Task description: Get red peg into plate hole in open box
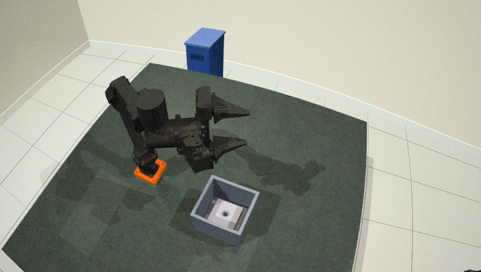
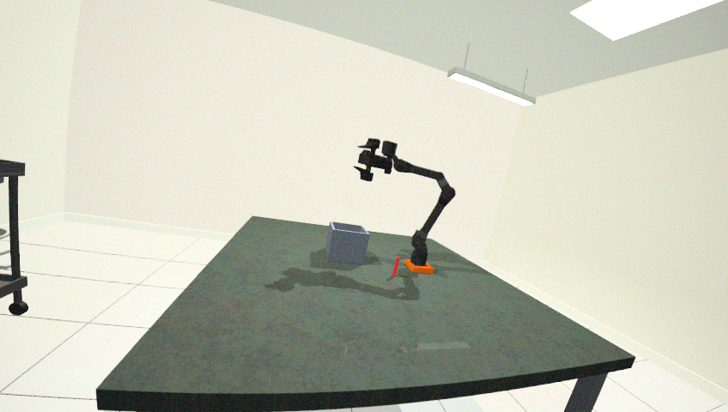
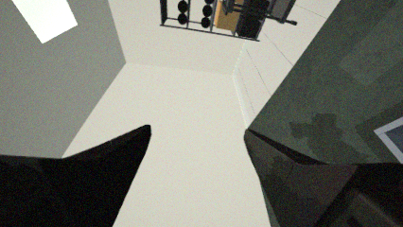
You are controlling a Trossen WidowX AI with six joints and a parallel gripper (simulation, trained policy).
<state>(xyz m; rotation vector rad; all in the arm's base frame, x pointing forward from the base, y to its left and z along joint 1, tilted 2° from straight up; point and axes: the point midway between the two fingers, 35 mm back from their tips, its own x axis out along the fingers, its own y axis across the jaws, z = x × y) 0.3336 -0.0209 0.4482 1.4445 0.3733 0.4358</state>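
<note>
The red peg [image 2: 395, 266] stands upright, leaning slightly in the view, on the table close to the orange arm base in the exterior view. It is hidden in the top view. The grey-blue open box [image 1: 215, 229] [image 2: 347, 247] stands on the table, and its rim corner shows in the wrist view [image 3: 384, 133]. The pale plate [image 1: 220, 206] with a round hole [image 1: 225, 213] lies at the box bottom. My gripper [image 1: 248, 127] [image 2: 356, 156] [image 3: 199, 131] is open and empty, high above the table, with its fingers pointing roughly sideways.
The orange base [image 1: 155, 179] [image 2: 418, 267] of the arm is bolted on the dark green table [image 1: 313, 141] [image 2: 306, 336]. A blue cabinet [image 1: 204, 50] stands beyond the table. A black cart [image 2: 14, 224] stands at the left in the exterior view.
</note>
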